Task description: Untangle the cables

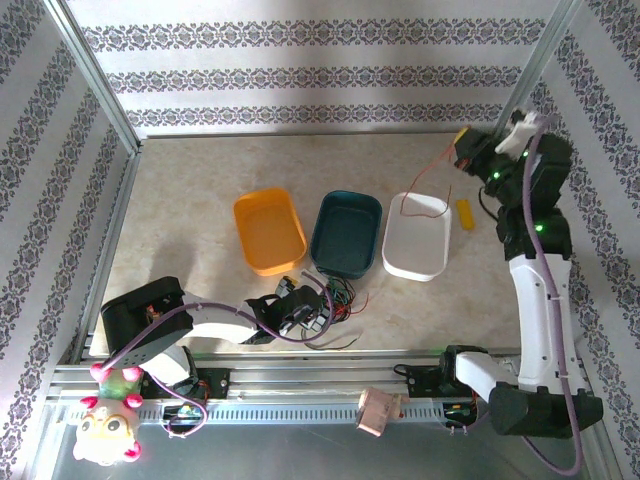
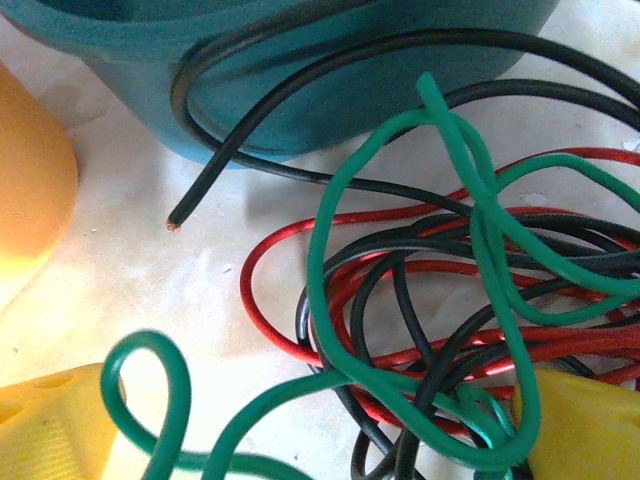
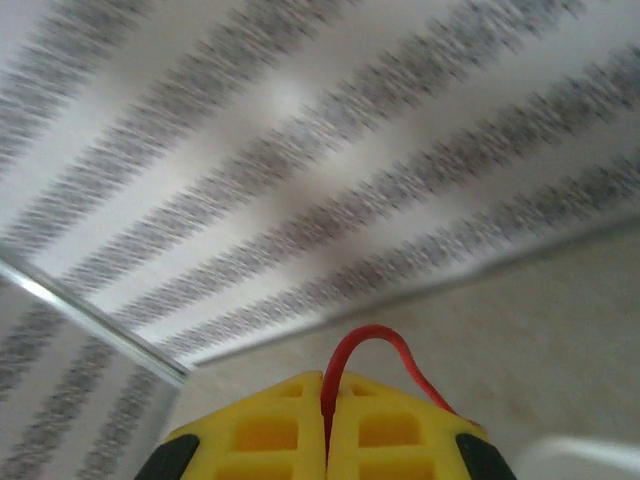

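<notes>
**A:** What is the right gripper [image 3: 326,440] doing?

**B:** Its two yellow fingers [image 3: 265,435] are pressed together at the bottom edge. A red cable [image 3: 365,335] is pinched in the seam between them.

**A:** Where does the cable run?

**B:** Up out of the seam, over in a tight arch, then down to the right behind the right finger.

**A:** And behind it?

**B:** A wall [image 3: 300,150] of blurred grey stripes on white. A metal bar [image 3: 90,320] slants across the left. Beige table [image 3: 540,340] lies to the right, and something white [image 3: 590,455], too blurred to name, sits in the bottom right corner.
</notes>
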Tool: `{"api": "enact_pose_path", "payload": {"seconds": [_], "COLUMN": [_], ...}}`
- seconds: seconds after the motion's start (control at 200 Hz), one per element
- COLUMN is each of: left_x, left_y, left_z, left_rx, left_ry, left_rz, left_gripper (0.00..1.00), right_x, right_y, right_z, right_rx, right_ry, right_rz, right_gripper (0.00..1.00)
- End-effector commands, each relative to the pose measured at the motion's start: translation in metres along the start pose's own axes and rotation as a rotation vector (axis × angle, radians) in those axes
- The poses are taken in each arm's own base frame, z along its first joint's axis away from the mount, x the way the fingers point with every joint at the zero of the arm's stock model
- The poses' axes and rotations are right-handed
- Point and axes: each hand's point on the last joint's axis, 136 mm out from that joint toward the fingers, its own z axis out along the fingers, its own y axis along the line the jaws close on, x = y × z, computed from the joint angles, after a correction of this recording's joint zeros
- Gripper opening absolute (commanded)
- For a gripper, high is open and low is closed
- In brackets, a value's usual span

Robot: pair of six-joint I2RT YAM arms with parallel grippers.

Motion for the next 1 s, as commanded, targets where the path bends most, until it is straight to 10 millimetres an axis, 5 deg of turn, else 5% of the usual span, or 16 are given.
{"api": "enact_pose_path", "payload": {"seconds": [0.0, 0.33, 0.57, 0.825, 0.915, 0.999], "left_x": [-0.004, -0.032, -0.046, -0.077, -0.087, -0.092], "left_y": [0.006, 0.005, 0.014, 0.022, 0.023, 0.027], "left_z": [0.001, -0.007, -0.013, -0.030, -0.034, -0.036], "left_rx": [-0.024, -0.021, -0.073, -0.074, -0.068, -0.074], "left_ry": [0.020, -0.038, -0.070, -0.166, -0.186, -0.193], "left_rz": [0.032, -0.001, -0.063, -0.188, -0.204, -0.222], "left_gripper": [0.99, 0.99, 0.99, 0.99, 0.99, 0.99], "right_x": [0.030, 0.122, 0.183, 0.226, 0.237, 0.242], "right_y": [-0.052, -0.145, -0.155, -0.156, -0.160, -0.162], "right_z": [-0.003, -0.005, 0.021, 0.052, 0.061, 0.067], "right_rx": [0.183, 0.460, 0.413, 0.349, 0.360, 0.375], "right_ry": [0.016, 0.131, 0.327, 0.509, 0.560, 0.583], "right_rz": [0.003, 0.158, 0.182, 0.143, 0.151, 0.148], "right_gripper": [0.00, 0.00, 0.00, 0.03, 0.14, 0.49]}}
